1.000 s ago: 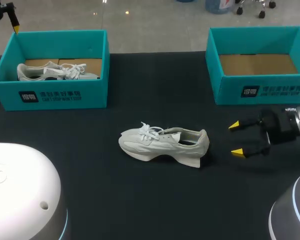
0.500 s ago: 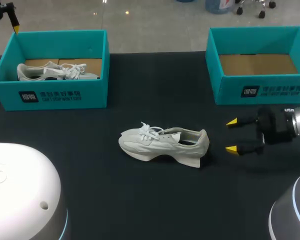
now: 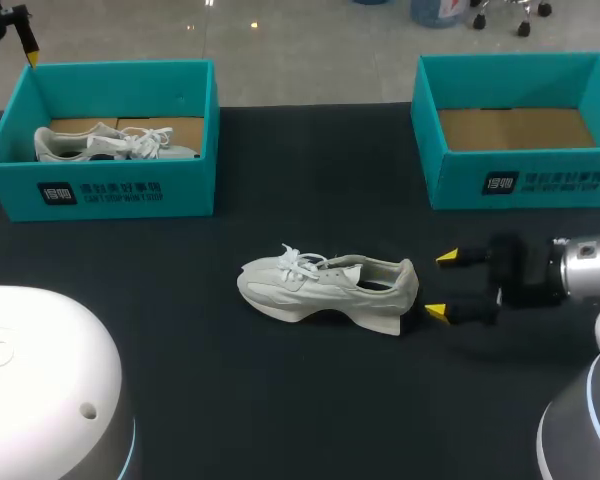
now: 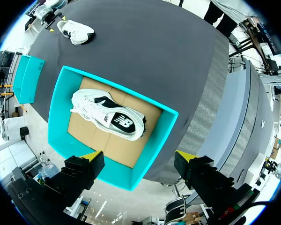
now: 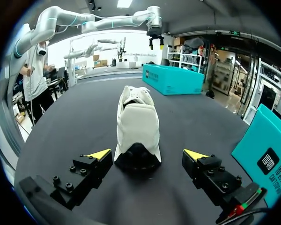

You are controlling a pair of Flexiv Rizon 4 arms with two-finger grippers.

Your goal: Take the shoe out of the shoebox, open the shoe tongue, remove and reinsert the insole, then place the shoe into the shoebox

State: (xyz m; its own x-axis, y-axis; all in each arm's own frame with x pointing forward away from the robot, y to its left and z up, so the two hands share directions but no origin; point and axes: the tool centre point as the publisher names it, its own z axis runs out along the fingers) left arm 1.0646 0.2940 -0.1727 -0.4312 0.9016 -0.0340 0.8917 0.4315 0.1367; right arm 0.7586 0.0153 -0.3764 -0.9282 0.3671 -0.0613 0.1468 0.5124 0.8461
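White lace-up sneaker lies on black table, heel facing the right gripper, fingers parted.
Teal cardboard shoebox with black print holds a second sneaker; left gripper hangs above it, fingers apart.

The right gripper has 2 black, blocky fingers with bright yellow wedge tips, set on a silver cylindrical wrist. Round screws stud the finger blocks; 1 bears a red-and-green mark. The left gripper looks alike. Rounded arm housings at 7 and 5 o'clock in the head view carry pale blue rings.
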